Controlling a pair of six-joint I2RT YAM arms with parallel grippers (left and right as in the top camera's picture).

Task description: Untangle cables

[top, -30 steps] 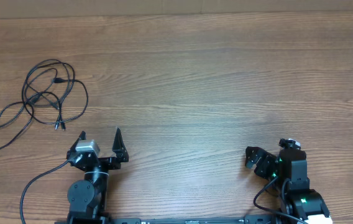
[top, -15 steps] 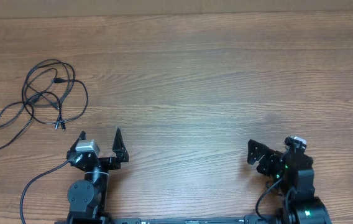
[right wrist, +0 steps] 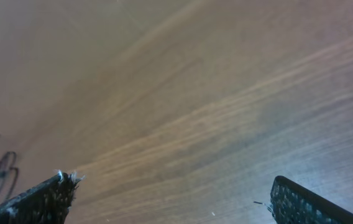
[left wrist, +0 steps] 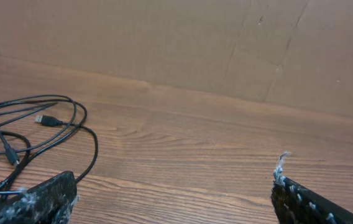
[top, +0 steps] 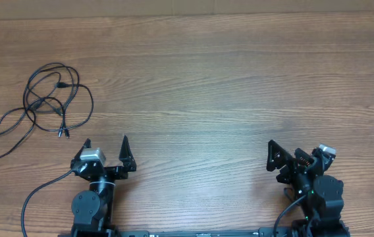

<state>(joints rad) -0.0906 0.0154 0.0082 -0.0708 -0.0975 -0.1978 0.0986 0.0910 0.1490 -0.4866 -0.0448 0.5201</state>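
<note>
Thin black cables (top: pixel 47 102) lie in a loose, looping tangle at the far left of the wooden bench (top: pixel 207 79). They look light, limp and slippery, so an outer loop or a plug end seems best to pinch. The left tool (left wrist: pixel 175 177), near them, and the right tool (right wrist: pixel 170 182), well apart, both gape wide and empty.

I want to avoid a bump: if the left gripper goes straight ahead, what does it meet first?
Mostly bare table. The left gripper aims just right of the cables, though one of its fingers may brush their nearest loop; depth is unclear.
</note>
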